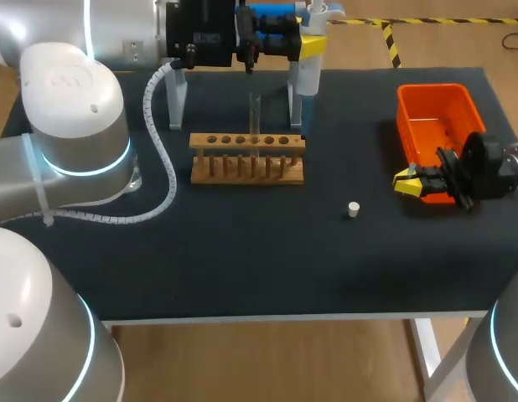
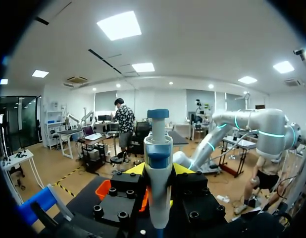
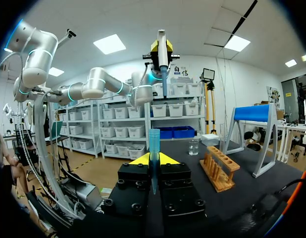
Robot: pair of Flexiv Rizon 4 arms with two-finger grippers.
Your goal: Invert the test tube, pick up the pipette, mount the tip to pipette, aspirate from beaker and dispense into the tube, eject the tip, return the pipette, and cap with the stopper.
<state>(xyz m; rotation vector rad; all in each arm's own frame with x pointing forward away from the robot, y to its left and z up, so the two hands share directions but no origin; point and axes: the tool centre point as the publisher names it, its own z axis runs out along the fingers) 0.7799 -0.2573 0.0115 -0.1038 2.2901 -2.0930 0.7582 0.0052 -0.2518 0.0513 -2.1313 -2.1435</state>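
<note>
The left fingers squeeze the pipette, high over the back of the counter. The right fingers pinch the blue tip upright. It is best to line the tip up straight under the pipette, then push gently.

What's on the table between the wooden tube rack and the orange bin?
Head view: just a small white stopper on bare black tabletop, a little nearer the robot.

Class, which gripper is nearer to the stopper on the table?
Right. The right gripper, shut on a tip, is a short way to the side of the stopper, at the bin. The left gripper holds the pipette high beyond the rack, much farther away.
</note>
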